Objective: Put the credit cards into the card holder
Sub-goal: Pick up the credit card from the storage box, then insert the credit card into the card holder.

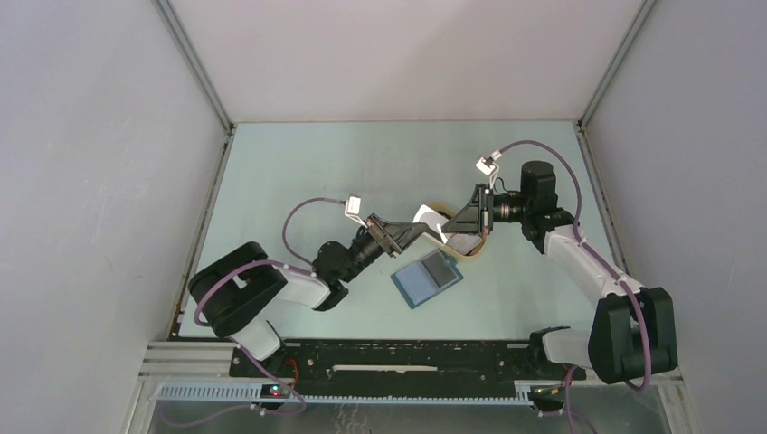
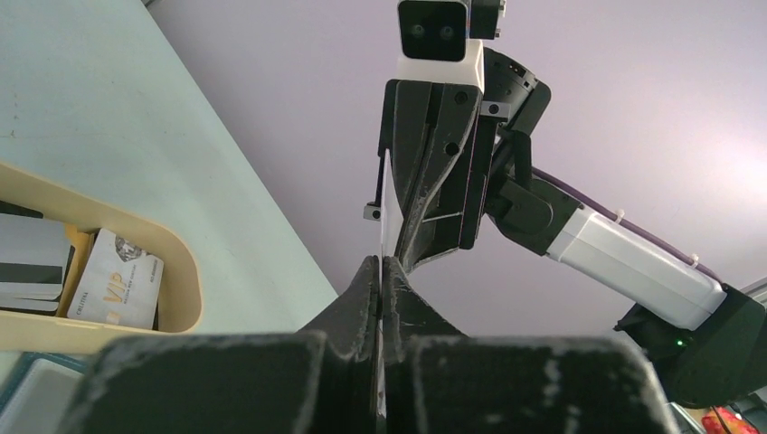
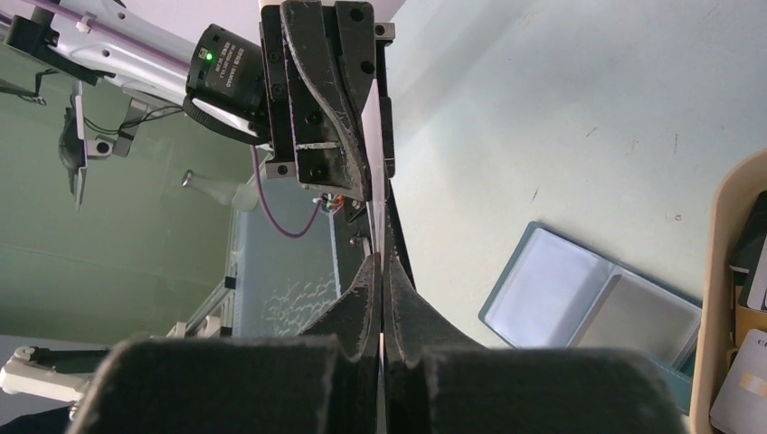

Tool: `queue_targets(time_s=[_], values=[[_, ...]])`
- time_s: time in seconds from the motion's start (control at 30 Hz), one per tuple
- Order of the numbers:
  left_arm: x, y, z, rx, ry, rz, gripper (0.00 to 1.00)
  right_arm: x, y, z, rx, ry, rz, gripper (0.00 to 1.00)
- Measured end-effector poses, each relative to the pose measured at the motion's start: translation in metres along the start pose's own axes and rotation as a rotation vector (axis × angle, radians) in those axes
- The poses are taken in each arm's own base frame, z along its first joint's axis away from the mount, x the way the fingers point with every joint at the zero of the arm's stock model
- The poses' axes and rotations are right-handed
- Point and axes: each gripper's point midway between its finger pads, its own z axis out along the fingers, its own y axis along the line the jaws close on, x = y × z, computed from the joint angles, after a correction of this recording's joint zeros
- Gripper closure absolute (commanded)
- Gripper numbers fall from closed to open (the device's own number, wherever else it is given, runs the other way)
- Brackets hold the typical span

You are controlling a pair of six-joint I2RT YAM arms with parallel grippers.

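The left wrist view's edge cuts off the beige tray and the dark cards in it.

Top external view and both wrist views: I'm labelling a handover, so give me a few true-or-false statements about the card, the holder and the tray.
1. The left gripper and right gripper both pinch one card. True.
2. The card holder lies folded shut. False: it lies open on the table.
3. The beige tray holds cards. True.
4. The card holder sits inside the tray. False: it lies beside it, on the table.
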Motion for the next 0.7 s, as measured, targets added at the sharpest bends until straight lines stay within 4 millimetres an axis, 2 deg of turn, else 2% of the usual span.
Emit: queue_targets(time_s=[0.03, 0.13, 0.17, 0.23, 0.27, 0.37, 0.43, 0.5, 0.6, 0.7], values=[[0.001, 0.0, 0.0, 0.003, 0.005, 0.002, 1.0, 0.0, -0.001, 0.0, 0.002, 0.0, 0.001, 0.97], [0.0, 0.001, 0.0, 0.006, 0.014, 0.007, 1.0, 0.001, -0.001, 0.0, 0.003, 0.001, -0.004, 0.56], [0.0, 0.001, -0.001, 0.01, 0.019, 0.009, 1.0, 0.002, -0.002, 0.0, 0.004, 0.005, -0.009, 0.47], [0.001, 0.001, -0.002, 0.018, 0.039, 0.012, 1.0, 0.005, -0.003, 0.0, 0.009, 0.021, -0.03, 0.38], [-0.003, 0.005, -0.003, 0.014, 0.04, 0.017, 1.0, 0.005, -0.004, -0.001, 0.018, 0.033, -0.057, 0.37], [-0.004, 0.018, -0.017, -0.011, 0.072, 0.024, 1.0, -0.005, -0.007, -0.005, 0.08, 0.057, -0.19, 0.39], [0.001, 0.032, -0.036, -0.052, 0.11, 0.02, 1.0, -0.013, -0.009, -0.011, 0.141, 0.072, -0.348, 0.47], [0.009, 0.041, -0.053, -0.087, 0.154, 0.011, 1.0, -0.008, -0.012, -0.017, 0.191, 0.104, -0.46, 0.57], [0.026, 0.051, -0.073, -0.143, 0.238, -0.011, 1.0, 0.015, -0.022, -0.02, 0.228, 0.198, -0.623, 0.69], [0.037, 0.058, -0.087, -0.19, 0.295, -0.02, 1.0, 0.057, -0.039, -0.012, 0.214, 0.356, -0.744, 0.8]])
